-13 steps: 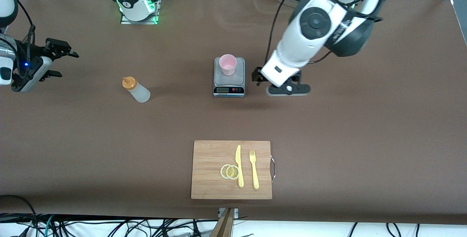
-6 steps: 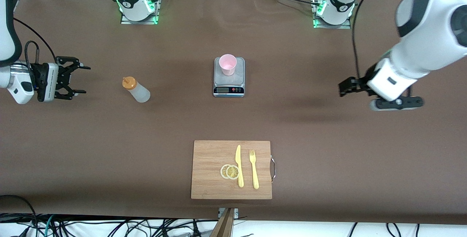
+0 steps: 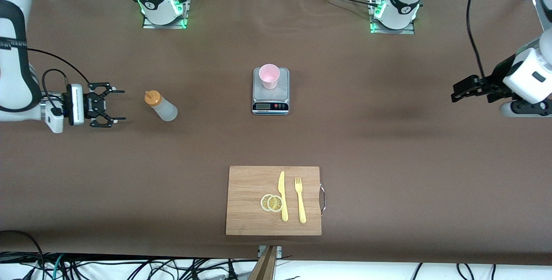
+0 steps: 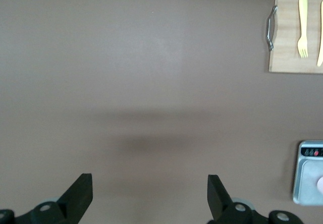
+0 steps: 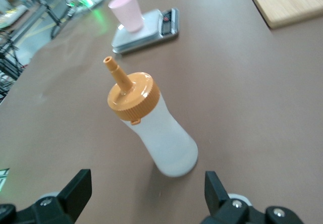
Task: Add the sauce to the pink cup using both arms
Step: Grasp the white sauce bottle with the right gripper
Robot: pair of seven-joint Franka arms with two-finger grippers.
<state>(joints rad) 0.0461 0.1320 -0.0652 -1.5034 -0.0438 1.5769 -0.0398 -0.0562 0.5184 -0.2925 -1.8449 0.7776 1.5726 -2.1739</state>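
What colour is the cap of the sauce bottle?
Orange, on the sauce bottle; best seen in the right wrist view.

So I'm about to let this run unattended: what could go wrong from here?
The sauce bottle stands free on the table, tall and narrow. The open right gripper is level with it and close, so a slightly off approach could tip it.

The pink cup sits loose on a small scale. A nudge while pouring could knock it off, and drips would land on the scale.

The left gripper, open, hangs over bare table toward the left arm's end, too far to steady the cup.
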